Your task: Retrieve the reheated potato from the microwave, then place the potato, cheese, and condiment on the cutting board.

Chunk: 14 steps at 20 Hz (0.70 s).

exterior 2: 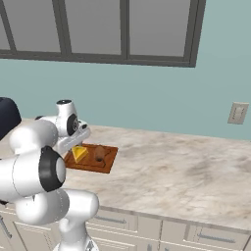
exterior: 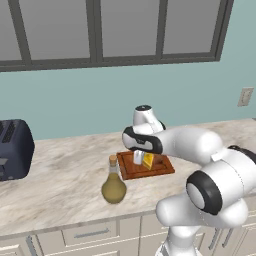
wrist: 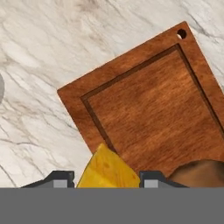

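Hand view shows your gripper (wrist: 107,180) clamped on the cheese (wrist: 109,171) above the board (wrist: 153,105); release carelessly and it bumps the potato (wrist: 199,171).

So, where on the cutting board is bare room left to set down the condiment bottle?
The cutting board is bare over the part toward its hanging hole. It is crowded at the opposite end: the cheese sits between the gripper fingertips, and the potato lies beside it. The condiment bottle stands on the marble counter, off the board's corner.
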### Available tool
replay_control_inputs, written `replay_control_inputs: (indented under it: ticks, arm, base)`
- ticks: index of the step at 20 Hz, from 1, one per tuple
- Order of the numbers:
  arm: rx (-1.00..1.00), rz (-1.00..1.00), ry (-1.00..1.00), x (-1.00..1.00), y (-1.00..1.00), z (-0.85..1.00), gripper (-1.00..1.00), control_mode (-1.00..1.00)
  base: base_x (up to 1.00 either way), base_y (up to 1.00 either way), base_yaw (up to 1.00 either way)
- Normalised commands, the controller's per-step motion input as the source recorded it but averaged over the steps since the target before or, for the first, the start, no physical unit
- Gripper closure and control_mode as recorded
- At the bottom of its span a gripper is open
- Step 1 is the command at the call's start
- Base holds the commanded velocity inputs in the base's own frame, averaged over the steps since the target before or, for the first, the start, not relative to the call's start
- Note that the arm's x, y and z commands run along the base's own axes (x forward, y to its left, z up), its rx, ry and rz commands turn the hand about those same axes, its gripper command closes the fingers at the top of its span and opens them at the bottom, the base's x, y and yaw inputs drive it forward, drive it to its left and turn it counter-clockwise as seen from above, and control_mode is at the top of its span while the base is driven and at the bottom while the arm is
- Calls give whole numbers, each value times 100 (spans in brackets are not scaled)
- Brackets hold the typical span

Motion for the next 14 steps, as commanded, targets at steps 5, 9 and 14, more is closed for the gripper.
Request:
replay_control_inputs:
  ticks: [5, 9, 14]
  arm:
    - [2, 20, -3, 14, 0, -6, 100, -100]
    - [3, 17, -5, 13, 0, -9, 100, -100]
    - [4, 14, -1, 32, 0, -4, 100, -100]
  base:
    - [0, 0, 0]
    - [0, 0, 0]
    - [0, 0, 0]
